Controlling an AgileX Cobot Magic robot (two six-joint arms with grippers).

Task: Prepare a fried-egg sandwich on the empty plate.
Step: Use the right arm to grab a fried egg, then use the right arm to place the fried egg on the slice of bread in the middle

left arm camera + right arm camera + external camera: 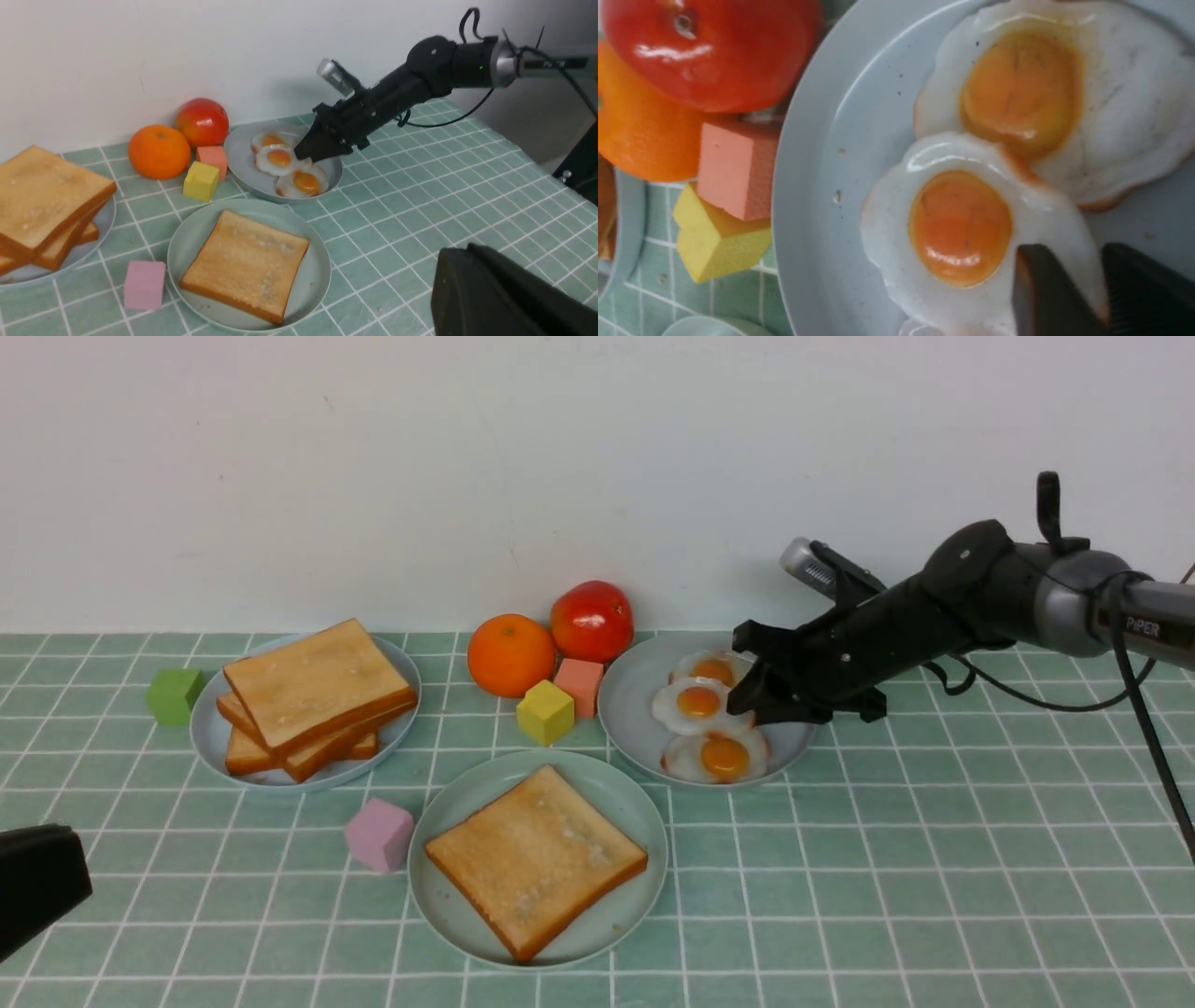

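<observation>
White rim of middle fried egg between closing right fingers; grip, then lift level, slowly. Left fingers closed.

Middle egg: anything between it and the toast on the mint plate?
Nothing tall: only the low rims of the grey plate and mint plate lie between middle egg and toast. Yellow block sits left of that line, left of the eggs.

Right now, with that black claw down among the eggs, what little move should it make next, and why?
Probably finish closing, then lift gently. The right gripper has its fingers either side of the white edge of the middle fried egg, but it isn't gripped yet, and the toast on the mint plate lies bare, waiting for an egg.
</observation>
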